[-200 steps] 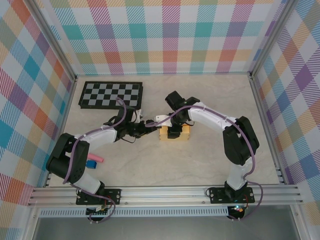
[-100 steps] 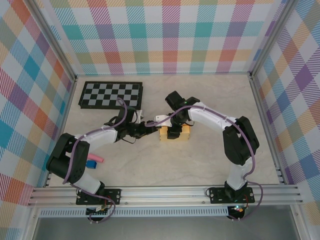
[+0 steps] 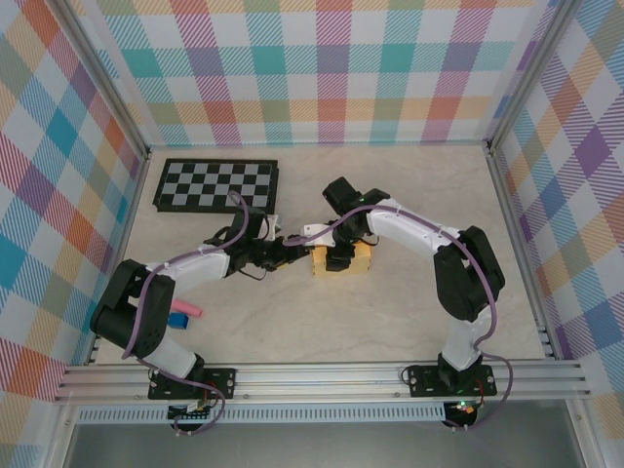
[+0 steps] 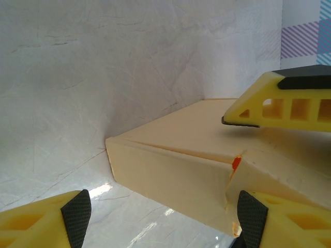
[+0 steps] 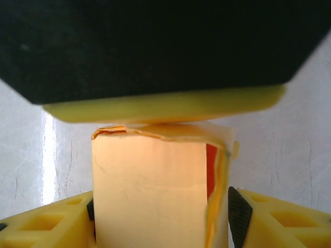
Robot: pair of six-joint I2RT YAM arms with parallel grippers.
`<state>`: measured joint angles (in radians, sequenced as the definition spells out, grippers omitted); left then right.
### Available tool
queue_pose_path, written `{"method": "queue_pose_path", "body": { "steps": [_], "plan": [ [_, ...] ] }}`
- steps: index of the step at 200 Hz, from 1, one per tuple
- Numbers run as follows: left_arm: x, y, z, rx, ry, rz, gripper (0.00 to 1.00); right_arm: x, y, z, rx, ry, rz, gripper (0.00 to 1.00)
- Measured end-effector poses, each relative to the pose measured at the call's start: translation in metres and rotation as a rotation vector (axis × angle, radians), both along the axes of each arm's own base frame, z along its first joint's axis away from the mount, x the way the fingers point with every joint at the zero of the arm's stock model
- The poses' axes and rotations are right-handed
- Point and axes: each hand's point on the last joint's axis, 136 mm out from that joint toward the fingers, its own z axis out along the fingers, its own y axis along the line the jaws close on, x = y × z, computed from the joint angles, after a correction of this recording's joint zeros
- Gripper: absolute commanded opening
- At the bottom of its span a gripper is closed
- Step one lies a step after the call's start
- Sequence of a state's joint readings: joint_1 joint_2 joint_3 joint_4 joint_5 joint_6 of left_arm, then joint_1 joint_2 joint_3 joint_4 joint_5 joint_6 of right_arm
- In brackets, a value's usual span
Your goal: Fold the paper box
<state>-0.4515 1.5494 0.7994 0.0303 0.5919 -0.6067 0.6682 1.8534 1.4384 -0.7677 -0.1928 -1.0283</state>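
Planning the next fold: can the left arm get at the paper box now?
Probably yes: the paper box lies partly between the open left fingers, nothing in the way; one of the right fingers hangs over its far part.

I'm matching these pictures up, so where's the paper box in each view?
Top external: box near the middle of the table.
Left wrist: box from centre to lower right, a corner toward the camera.
Right wrist: box at bottom centre, seen end-on.
Shared landmark: the pale marbled table around it.
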Motion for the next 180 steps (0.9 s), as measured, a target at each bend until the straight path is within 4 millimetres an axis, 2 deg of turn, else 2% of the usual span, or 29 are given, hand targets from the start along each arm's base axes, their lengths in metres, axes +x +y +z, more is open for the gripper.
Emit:
{"method": "queue_pose_path", "body": {
  "steps": [25,68,118,180],
  "plan": [
    [0.002,-0.001,0.004,-0.007,-0.002,0.003,0.78,0.001,0.0,0.0,0.004,-0.003,-0.002,0.67],
    [0.003,-0.002,0.005,-0.008,-0.004,0.002,0.77,0.004,0.0,0.001,0.011,-0.007,-0.01,0.76],
    [0.002,-0.002,0.005,-0.007,-0.008,-0.002,0.78,0.003,0.001,0.001,0.018,0.003,-0.014,0.82],
    [-0.001,-0.002,0.001,0.008,-0.01,-0.02,0.77,-0.008,-0.005,-0.009,0.034,0.006,-0.017,0.82]
  ]
}}
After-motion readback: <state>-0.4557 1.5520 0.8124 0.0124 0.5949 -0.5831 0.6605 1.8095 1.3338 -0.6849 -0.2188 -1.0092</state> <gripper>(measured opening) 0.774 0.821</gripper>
